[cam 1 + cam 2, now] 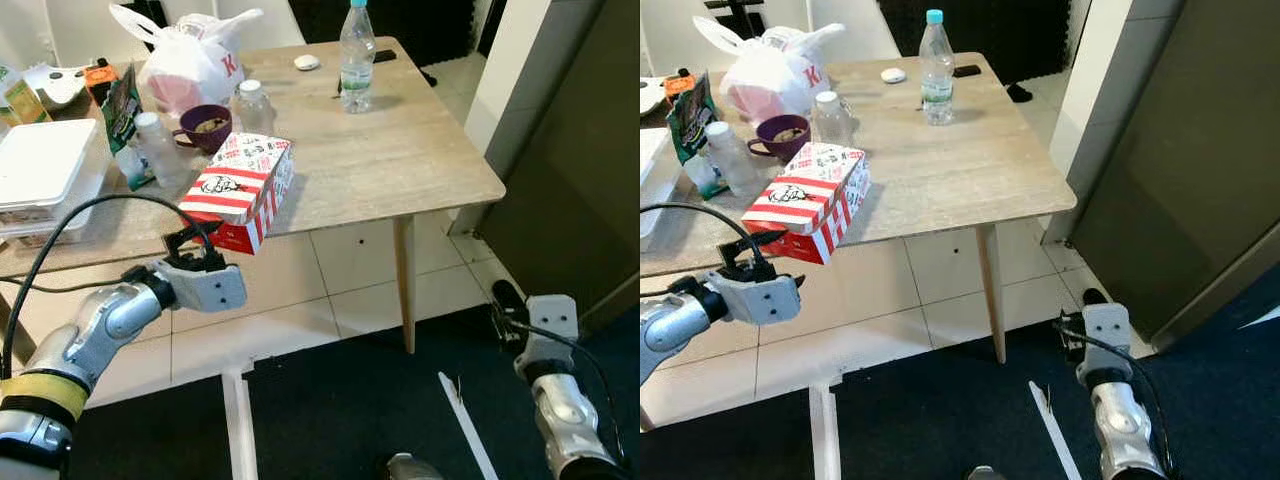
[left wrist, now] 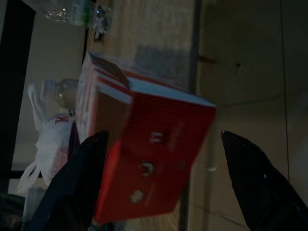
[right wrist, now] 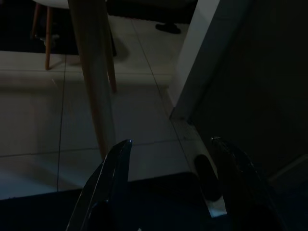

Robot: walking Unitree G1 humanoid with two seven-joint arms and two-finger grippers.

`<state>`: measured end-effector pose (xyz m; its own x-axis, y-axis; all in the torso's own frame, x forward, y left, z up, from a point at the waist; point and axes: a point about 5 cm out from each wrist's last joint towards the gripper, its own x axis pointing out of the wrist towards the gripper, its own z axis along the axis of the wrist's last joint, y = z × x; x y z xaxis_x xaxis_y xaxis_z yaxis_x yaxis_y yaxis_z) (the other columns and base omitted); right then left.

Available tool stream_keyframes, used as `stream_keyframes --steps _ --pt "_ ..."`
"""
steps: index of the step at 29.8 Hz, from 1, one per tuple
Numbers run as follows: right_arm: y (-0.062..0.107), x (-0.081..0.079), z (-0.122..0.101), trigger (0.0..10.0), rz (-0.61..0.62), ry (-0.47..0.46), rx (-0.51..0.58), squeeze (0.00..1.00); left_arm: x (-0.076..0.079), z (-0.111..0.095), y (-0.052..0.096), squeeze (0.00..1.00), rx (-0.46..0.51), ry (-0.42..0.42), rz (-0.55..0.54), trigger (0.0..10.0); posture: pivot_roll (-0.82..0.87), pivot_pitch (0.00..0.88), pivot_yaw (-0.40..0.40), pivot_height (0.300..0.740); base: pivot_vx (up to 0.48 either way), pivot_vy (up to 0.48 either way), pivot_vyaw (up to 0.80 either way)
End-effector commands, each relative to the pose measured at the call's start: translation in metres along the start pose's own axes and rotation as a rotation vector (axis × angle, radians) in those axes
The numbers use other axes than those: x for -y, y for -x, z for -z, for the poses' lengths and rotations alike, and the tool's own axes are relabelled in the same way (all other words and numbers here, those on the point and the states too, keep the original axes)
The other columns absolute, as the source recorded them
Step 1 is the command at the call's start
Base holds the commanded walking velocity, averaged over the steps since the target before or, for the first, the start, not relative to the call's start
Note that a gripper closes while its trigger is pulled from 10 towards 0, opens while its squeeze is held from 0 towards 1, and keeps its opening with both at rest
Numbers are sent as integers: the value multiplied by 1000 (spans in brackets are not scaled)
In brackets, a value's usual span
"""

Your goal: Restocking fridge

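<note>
**Left gripper at the red-and-white box on the surface's edge**

A red-and-white striped food box point(image 1: 240, 188) lies on the wooden surface point(image 1: 400, 160), one end jutting past the near edge. The left gripper point(image 1: 188, 243) sits just below and in front of that overhanging end. In the left wrist view its two black fingers point(image 2: 72, 185) stand wide apart on either side of the box's red end point(image 2: 154, 163); the picture is dim and slightly blurred, so whether either finger touches the cardboard cannot be told, though the jaws appear to be apart around it rather than clamped.

Behind the box stand a purple mug point(image 1: 205, 127), a small clear bottle point(image 1: 252, 104) and a white plastic bag with red print point(image 1: 195, 60). A small white-capped bottle point(image 1: 158, 148) and a green snack packet point(image 1: 122, 112) stand to the box's left, with a white lidded container point(image 1: 40, 165) beyond them near the surface's left end. Farther back a tall water bottle with a blue cap point(image 1: 356, 55) stands upright, a small white object point(image 1: 306, 62) near it.

The right gripper point(image 1: 508, 300) hangs low over the dark floor mat point(image 1: 350, 400), well apart from the surface. In the right wrist view its fingers point(image 3: 108, 183) are spread, holding nothing, with a wooden leg point(image 3: 94, 82) and pale floor tiles point(image 3: 139, 120) ahead.
</note>
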<state>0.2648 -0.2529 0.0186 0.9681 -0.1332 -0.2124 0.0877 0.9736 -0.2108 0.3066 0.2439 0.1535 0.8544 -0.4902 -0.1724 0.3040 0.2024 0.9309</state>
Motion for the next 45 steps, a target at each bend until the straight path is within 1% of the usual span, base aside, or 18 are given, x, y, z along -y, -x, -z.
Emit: stream_keyframes --steps 1,7,9,13,14,16,17,18,19,21,23,24,26,27,28,43,44,45 --pt "3 1 4 10000 2 -1 -13 0 -5 -4 -3 0 23 4 -5 10000 -7 91 -12 740 0 0 0" --pt "1 -3 2 10000 -4 -6 -8 0 -7 0 -13 0 -3 16 2 10000 -8 90 -9 740 0 0 0" --pt "0 -3 1 10000 -4 -6 -4 0 -3 6 -18 0 -43 32 59 10000 -19 92 -8 740 0 0 0" --pt "1 0 0 10000 3 -6 -1 0 -2 9 -19 0 -63 60 94 10000 -22 92 -8 740 0 0 0" --pt "1 1 1 10000 7 -6 -3 0 -1 11 -20 0 -71 72 102 9176 -21 94 -9 740 0 0 0" --pt "1 2 1 10000 8 -6 -4 0 -1 11 -21 0 -77 81 107 9176 -21 94 -9 740 0 0 0" --pt "1 2 1 10000 10 -6 -5 0 1 13 -23 0 -90 81 111 7490 -20 95 -10 740 0 0 0" --pt "1 2 1 10000 10 -6 -5 0 1 13 -23 0 -90 81 111 7490 -20 95 -10 740 0 0 0" --pt "1 2 1 10000 10 -5 -4 0 2 14 -26 0 -103 84 111 6745 -23 95 -8 740 0 0 0" --pt "-1 1 -2 10000 9 -6 3 0 4 14 -34 0 -118 86 91 6353 -29 95 -8 740 0 0 0" --pt "-2 0 -4 10000 8 -7 9 0 3 12 -39 0 -119 91 73 6314 -30 95 -8 740 0 0 0" --pt "-3 0 -4 10000 8 -7 11 0 2 12 -40 0 -118 91 73 4510 -32 95 -8 740 0 0 0" --pt "-3 0 -4 10000 8 -8 13 0 2 10 -43 0 -112 86 85 2980 -34 96 -8 740 0 0 0" --pt "-3 0 -5 10000 8 -8 14 0 2 9 -44 0 -107 82 93 1020 -35 96 -8 740 0 0 0" --pt "-3 0 -5 10000 8 -8 14 0 2 9 -45 0 -102 79 99 39 -35 96 -7 740 0 0 0" --pt "-4 -2 -6 10000 10 -13 20 0 -2 9 -41 0 -67 -2 172 0 -17 94 -7 740 0 0 0" --pt "-6 -1 -10 10000 12 -14 34 0 -6 5 -42 0 -44 -22 151 1725 -16 95 -7 740 0 0 0" --pt "-7 -1 -13 10000 13 -14 44 0 -10 2 -43 0 -28 -36 135 1725 -15 94 -8 740 0 0 0"
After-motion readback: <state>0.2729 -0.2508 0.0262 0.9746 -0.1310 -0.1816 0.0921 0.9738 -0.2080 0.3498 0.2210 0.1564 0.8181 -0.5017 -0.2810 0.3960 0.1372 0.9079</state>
